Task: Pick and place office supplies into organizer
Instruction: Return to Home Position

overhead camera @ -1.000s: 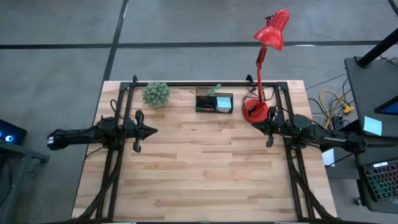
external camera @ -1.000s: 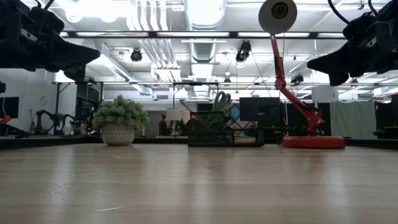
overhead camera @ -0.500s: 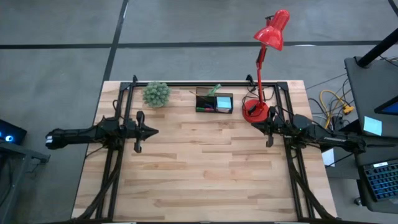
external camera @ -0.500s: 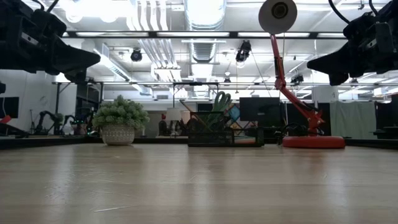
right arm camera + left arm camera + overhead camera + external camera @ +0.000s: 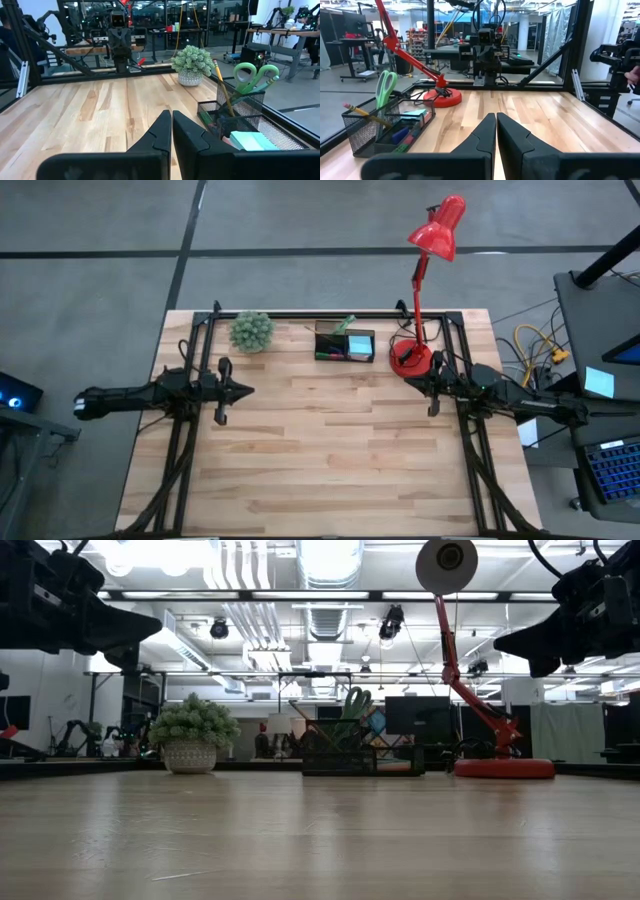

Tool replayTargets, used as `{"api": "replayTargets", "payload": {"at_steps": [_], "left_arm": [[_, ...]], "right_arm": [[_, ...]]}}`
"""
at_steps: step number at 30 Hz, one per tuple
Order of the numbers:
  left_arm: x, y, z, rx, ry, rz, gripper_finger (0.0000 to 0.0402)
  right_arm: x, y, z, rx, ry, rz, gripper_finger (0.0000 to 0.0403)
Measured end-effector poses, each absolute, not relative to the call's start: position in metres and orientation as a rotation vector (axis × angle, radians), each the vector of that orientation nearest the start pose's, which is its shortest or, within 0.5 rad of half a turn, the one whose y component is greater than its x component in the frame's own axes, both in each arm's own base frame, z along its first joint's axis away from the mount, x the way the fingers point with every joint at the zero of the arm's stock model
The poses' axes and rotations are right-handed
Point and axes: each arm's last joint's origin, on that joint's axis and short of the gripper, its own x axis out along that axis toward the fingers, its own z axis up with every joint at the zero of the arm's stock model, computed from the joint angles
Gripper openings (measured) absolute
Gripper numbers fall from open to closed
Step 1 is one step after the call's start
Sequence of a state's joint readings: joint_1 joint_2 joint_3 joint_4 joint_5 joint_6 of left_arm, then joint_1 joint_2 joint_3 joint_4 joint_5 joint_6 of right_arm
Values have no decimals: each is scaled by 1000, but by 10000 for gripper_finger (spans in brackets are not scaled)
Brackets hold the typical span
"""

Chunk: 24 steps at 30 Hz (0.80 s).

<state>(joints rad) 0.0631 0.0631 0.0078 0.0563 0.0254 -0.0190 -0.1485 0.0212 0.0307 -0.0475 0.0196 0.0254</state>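
Note:
The black mesh organizer stands at the table's far middle. In it are green-handled scissors, a yellow pencil, a light-blue sticky-note pad and small coloured pieces. My left gripper is shut and empty, level above the table's left side, pointing right. My right gripper is shut and empty, level above the table's right side, pointing left. Both also show in their wrist views, left and right.
A small green potted plant stands left of the organizer. A red desk lamp with its round base stands right of it, close to my right gripper. The wooden table's middle and near part is bare.

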Motion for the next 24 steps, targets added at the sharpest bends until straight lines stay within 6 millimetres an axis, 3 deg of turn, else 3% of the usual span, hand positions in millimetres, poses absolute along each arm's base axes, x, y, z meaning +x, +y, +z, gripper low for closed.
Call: {"api": "replayTargets", "payload": {"at_steps": [24], "left_arm": [[102, 6, 166, -19, 2, 39, 0]], "right_arm": [[96, -15, 168, 28, 36, -169, 9]]}}
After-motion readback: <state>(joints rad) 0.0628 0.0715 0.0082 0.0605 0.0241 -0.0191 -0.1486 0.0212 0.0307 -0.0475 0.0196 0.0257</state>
